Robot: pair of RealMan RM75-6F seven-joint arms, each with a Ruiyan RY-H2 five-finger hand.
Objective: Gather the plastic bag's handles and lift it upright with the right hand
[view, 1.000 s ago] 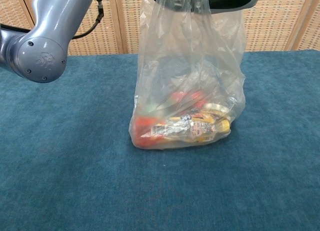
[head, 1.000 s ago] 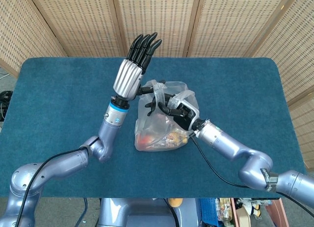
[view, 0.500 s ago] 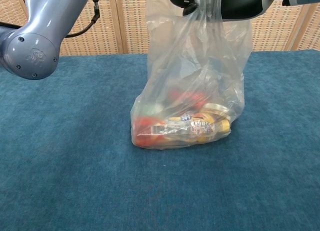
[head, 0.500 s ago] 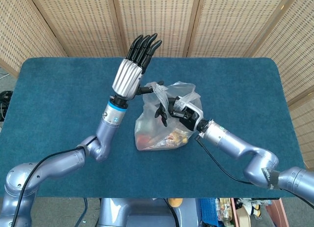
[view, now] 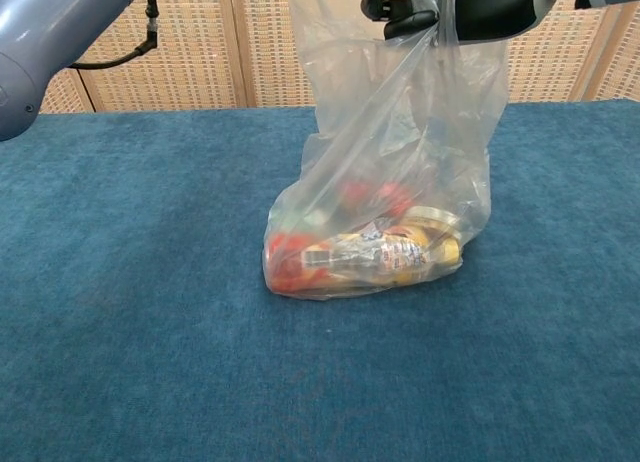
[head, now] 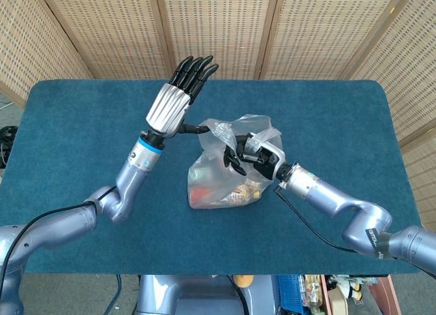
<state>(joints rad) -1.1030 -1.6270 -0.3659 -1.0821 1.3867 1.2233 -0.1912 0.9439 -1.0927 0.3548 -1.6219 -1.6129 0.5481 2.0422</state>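
Bag handles (head: 238, 132) inside right robot hand (head: 253, 153).

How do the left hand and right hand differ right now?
The left hand is raised beside the plastic bag with fingers straight, holding nothing; the right hand grips the bag's handles. The left hand stands apart from the bag; the right hand sits over its top. Both have black fingers.
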